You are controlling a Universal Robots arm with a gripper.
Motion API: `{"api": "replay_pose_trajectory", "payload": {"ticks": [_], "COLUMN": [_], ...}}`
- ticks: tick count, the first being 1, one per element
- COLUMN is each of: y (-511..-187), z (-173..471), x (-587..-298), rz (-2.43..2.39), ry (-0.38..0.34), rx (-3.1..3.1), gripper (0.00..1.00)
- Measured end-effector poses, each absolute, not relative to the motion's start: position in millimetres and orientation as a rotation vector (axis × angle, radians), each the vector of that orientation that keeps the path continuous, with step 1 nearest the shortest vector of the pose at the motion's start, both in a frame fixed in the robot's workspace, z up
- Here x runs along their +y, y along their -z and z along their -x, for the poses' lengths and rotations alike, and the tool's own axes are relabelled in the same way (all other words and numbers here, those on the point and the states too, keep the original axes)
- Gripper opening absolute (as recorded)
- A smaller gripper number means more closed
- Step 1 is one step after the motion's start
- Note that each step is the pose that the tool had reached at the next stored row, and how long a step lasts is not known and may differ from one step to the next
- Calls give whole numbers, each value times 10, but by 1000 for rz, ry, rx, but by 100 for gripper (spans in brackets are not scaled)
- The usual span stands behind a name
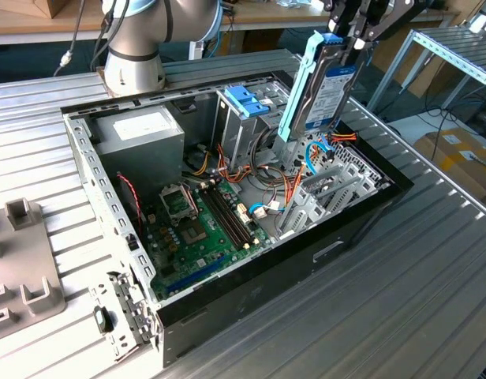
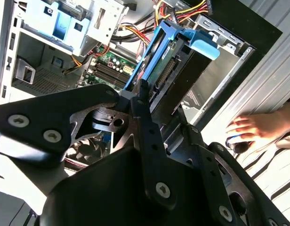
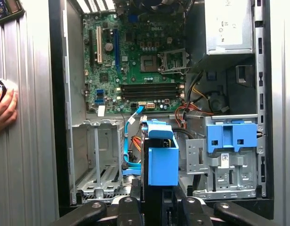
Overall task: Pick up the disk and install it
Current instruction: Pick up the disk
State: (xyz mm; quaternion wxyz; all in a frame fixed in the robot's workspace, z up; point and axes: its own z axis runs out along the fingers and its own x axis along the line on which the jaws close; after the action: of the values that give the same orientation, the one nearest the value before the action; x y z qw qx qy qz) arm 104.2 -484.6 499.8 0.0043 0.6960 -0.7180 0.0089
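My gripper (image 1: 347, 46) is shut on the disk (image 1: 318, 88), a hard drive in a light-blue carrier frame. I hold it upright by its top end. It hangs over the exterior view's right part of the open computer case (image 1: 361, 213), above the orange and blue cables. In the second wrist view the disk (image 2: 167, 70) slants away from my black fingers (image 2: 138, 106) towards the case. The first wrist view shows the disk (image 3: 162, 160) end-on, between an open grey bay (image 3: 98, 160) and the drive cage.
A fixed blue latch (image 1: 247, 99) tops the grey drive cage (image 3: 215, 174). The motherboard (image 1: 203, 225) and power supply (image 1: 140, 130) lie deeper in the case. A person's hand (image 2: 251, 127) rests on the table beside the case. A grey fixture (image 1: 22, 268) sits at the exterior view's left.
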Motion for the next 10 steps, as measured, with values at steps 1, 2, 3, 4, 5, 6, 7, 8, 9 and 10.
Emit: {"api": "replay_pose_trajectory", "payload": {"ticks": [1, 2, 3, 4, 5, 6, 7, 8, 9, 10], "y": [-4998, -4999, -4999, -4998, -4998, -4999, -4999, -4999, -4998, -4998], "z": [-1042, -1042, -1042, -1042, -1043, -1043, -1043, -1043, -1044, -1044], "x": [-4852, -4858, -4865, -4883, -4893, -4921, -4943, -4962, -4979, -4997], "rz": [-2180, -2180, -2180, -2180, -2180, -2180, -2180, -2180, -2180, -2180], "ry": [-28, -28, -28, -28, -28, -28, -29, -29, -29, -29], "rx": [-2250, -2249, -2249, -2249, -2249, -2249, -2249, -2249, -2249, -2249], "gripper": [35, 35, 35, 35, 35, 35, 35, 35, 35, 35]}}
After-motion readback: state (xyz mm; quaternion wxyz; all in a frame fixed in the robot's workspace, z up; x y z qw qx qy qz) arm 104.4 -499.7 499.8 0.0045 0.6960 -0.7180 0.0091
